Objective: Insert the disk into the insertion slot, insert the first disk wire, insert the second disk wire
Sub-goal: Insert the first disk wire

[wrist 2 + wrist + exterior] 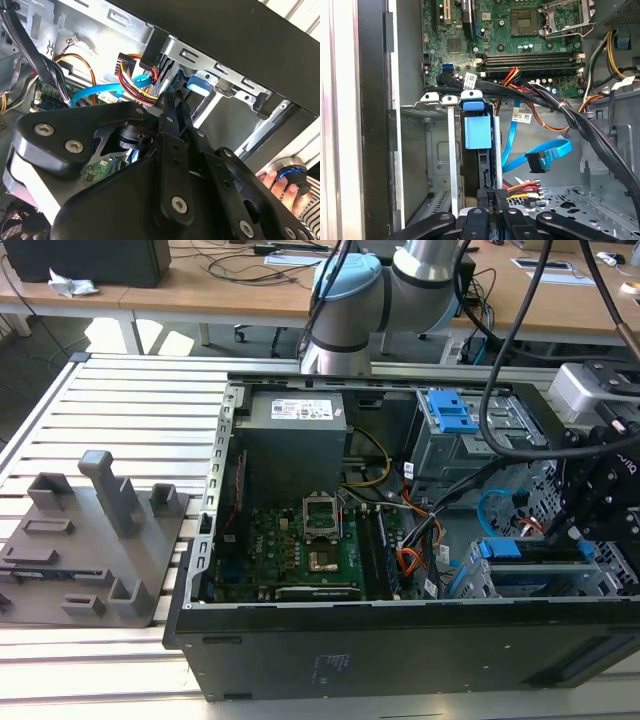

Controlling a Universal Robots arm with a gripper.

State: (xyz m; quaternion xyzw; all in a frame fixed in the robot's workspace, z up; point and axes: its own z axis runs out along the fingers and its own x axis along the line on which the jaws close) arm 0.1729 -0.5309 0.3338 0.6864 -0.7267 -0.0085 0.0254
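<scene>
The disk (477,132), in its blue carrier, sits inside the insertion slot (437,150), a low grey metal cage at the case's front corner on the exterior view's right (475,578). My gripper (490,199) is at the disk's rear edge, shut on the black plug of the first disk wire (522,189), a red, yellow and black bundle. In the second wrist view the gripper (172,100) ends right where that bundle (135,80) stops. The second disk wire (547,152), light blue, lies loose beside the cage, its black plug free.
A thick black cable bundle (570,115) crosses above the cage. The taller cage with a blue handle (450,410), the power supply (295,430) and the motherboard (300,540) fill the case. A grey fixture (100,530) stands outside. A hand (272,180) rests beside a knob.
</scene>
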